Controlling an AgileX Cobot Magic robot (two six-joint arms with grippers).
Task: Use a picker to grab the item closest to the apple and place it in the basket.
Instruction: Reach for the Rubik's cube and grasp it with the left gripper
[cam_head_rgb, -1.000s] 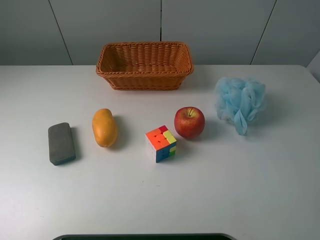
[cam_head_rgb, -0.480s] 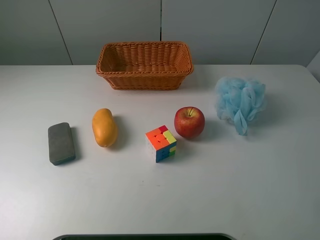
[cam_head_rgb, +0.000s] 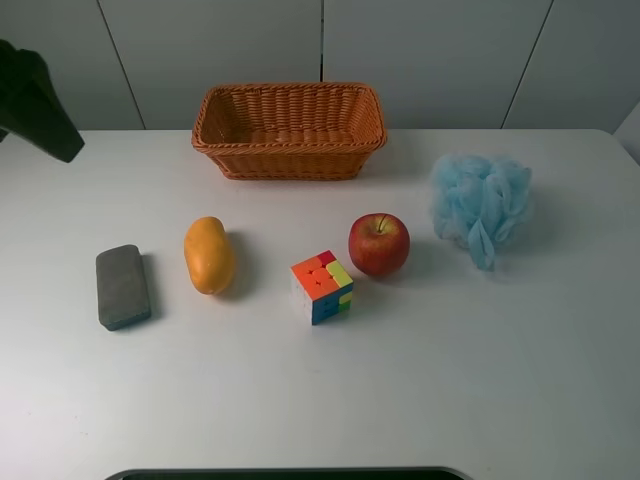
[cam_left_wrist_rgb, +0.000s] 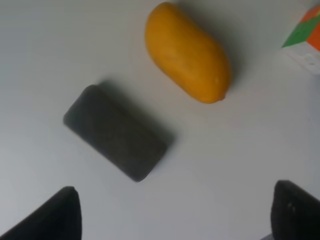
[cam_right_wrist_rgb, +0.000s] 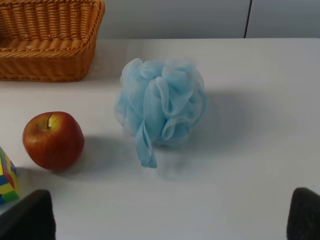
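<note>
A broad band of white table (cam_head_rgb: 450, 400) is running along the near edge, in front of the apple (cam_head_rgb: 379, 244). The cube (cam_head_rgb: 322, 287) is sitting just beside the apple, a little nearer than it and toward the left-arm side. It is turned corner-on, and the right wrist view is showing a thin strip of tabletop between the two.

Farther out on that same side, well apart from the apple, a mango (cam_head_rgb: 208, 255) is lying lengthwise. A grey eraser (cam_head_rgb: 123, 287) is lying beyond it, with an open lane between them. On the apple's other side a blue bath pouf (cam_head_rgb: 480, 203) is resting near the table's right-hand edge, with bare surface between it and the fruit.

Behind the apple, across more open white, the wicker basket (cam_head_rgb: 290, 160) is standing near the table's back edge against the wall panels.

The left arm (cam_head_rgb: 35, 100) is hanging high over the far corner, well away from the apple. The left gripper (cam_left_wrist_rgb: 180, 215) is spread wide and holding nothing, looking down on the eraser and mango. The right gripper (cam_right_wrist_rgb: 167, 217) is likewise gaping wide and holding nothing, facing the pouf and apple.
</note>
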